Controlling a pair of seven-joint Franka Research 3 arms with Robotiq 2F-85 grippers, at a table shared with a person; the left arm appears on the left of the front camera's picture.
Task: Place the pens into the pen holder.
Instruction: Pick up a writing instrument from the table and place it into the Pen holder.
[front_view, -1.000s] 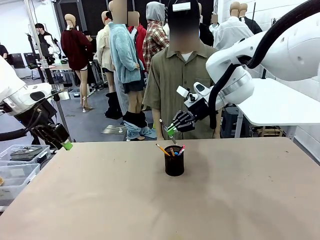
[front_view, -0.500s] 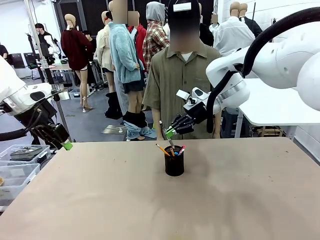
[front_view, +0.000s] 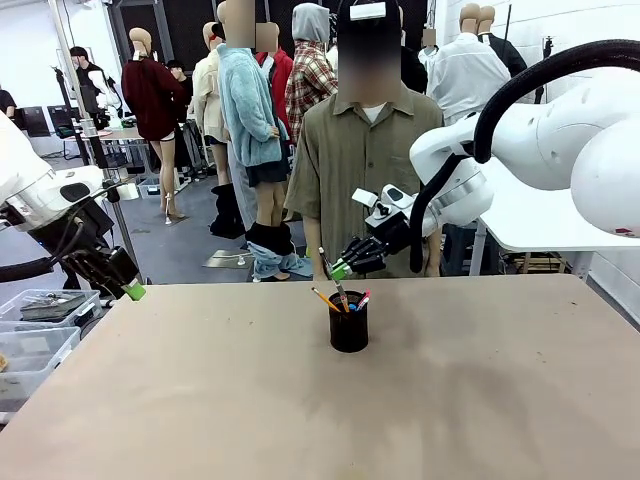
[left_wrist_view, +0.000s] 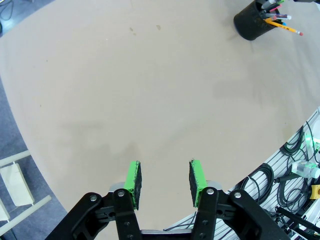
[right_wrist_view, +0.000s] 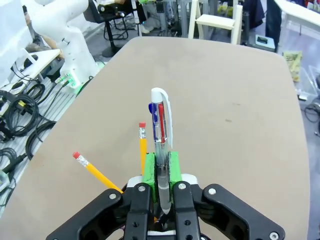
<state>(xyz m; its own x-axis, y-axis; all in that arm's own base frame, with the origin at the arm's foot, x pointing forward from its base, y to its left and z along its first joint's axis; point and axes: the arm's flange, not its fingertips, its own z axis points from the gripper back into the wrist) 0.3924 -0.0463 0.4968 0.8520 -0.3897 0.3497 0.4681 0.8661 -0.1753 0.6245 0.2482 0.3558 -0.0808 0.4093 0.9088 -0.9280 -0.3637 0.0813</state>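
Above the pen holder (front_view: 348, 321), right claw (front_view: 341, 268) pinching 1 pen (right_wrist_view: 160, 125), left claw (left_wrist_view: 164, 180) wide, apart.

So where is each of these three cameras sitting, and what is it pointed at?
Front view: fixed between the arms, facing the person across the tan table; right gripper over the black mesh pen holder.
Left wrist view: above the table, its open left gripper below.
Right wrist view: along its fingers, clamping a clear pen.
Front and left wrist views share the holder.

The pen holder (front_view: 348, 327) is black. The pencils (right_wrist_view: 95, 172) are yellow with red ends. The pen (right_wrist_view: 160, 127) is see-through, white, blue and red. The pincer (right_wrist_view: 161, 169) pads are green. The counter (front_view: 200, 400) is tan.
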